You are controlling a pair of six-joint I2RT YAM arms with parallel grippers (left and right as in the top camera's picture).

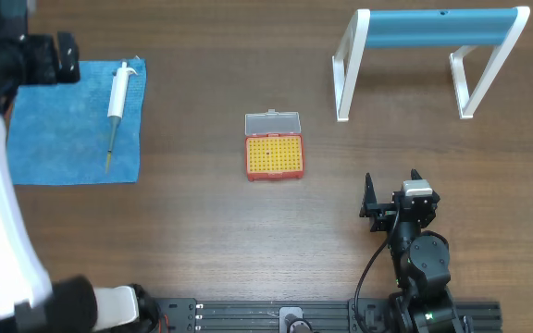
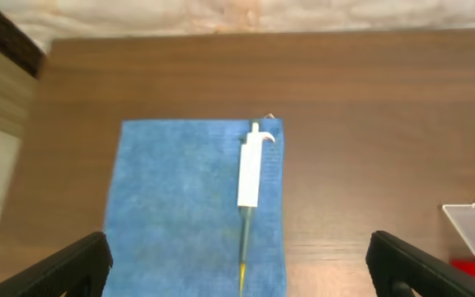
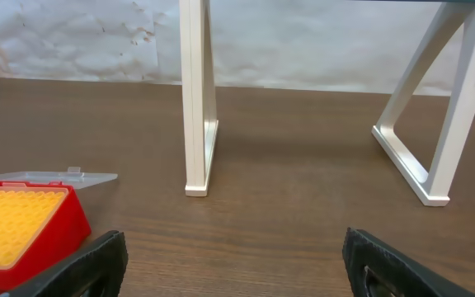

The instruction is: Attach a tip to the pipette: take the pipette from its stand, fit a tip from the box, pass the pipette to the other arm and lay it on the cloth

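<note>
The pipette (image 1: 117, 94) lies flat on the blue cloth (image 1: 58, 129), along the cloth's edge nearest the tip box (image 1: 273, 157). Its hooked finger rest points away from the arm bases, and the yellow tip (image 1: 109, 159) fitted on its end points toward them. The left gripper (image 2: 237, 243) hangs above the cloth, clear of the pipette, fingers spread wide and holding nothing. The left arm rises steeply along the top view's left edge. The red tip box sits mid-table (image 1: 202, 240), its clear lid (image 1: 273, 123) open on the far side and its yellow rack exposed. The right gripper (image 1: 391, 183) sits low on a folded arm near its base, fingers parted and empty, facing the white pipette stand (image 1: 433, 28) with its blue top bar at the far right
</note>
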